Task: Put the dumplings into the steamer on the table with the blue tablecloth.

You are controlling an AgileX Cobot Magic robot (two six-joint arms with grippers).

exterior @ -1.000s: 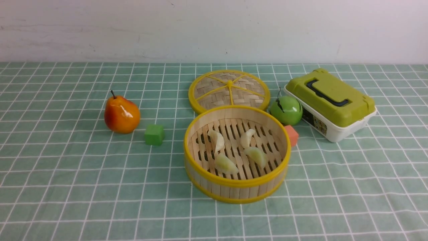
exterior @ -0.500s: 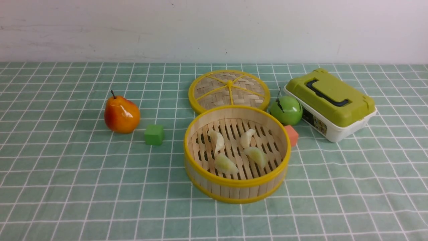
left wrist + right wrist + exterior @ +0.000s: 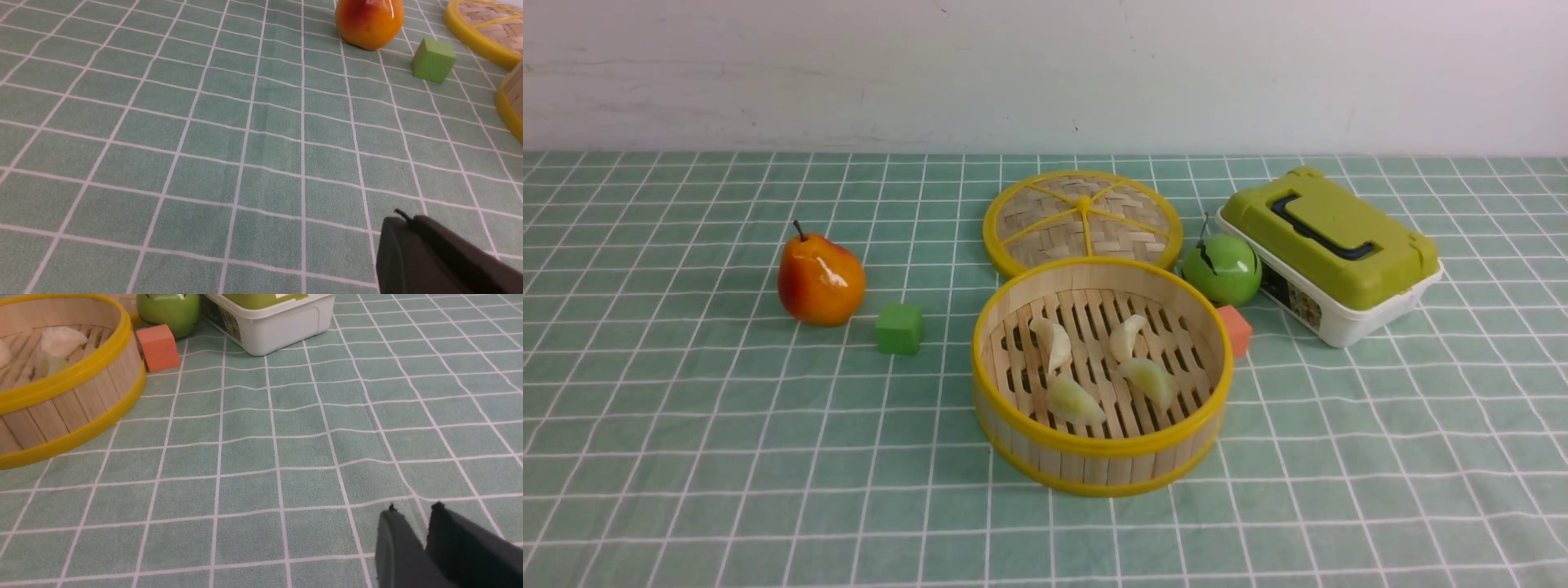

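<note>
The steamer (image 3: 1094, 457) stands mid-table on the blue tablecloth (image 3: 727, 449). Several dumplings lie on its slatted floor: two at the back (image 3: 1052, 341) (image 3: 1127, 335) and two at the front (image 3: 1074, 400) (image 3: 1150, 380). Neither arm shows in the front view. In the left wrist view my left gripper (image 3: 402, 218) is shut and empty over bare cloth, with the steamer's rim (image 3: 510, 106) at the picture's edge. In the right wrist view my right gripper (image 3: 414, 508) is partly open and empty over bare cloth, well apart from the steamer (image 3: 73, 404), where a dumpling (image 3: 61, 339) shows inside.
A flat woven lid (image 3: 1082, 219) lies behind the steamer. A green apple (image 3: 1222, 268), an orange cube (image 3: 1236, 328) and a green-lidded white box (image 3: 1327, 253) sit to its right. A pear (image 3: 819, 280) and a green cube (image 3: 900, 328) sit to its left.
</note>
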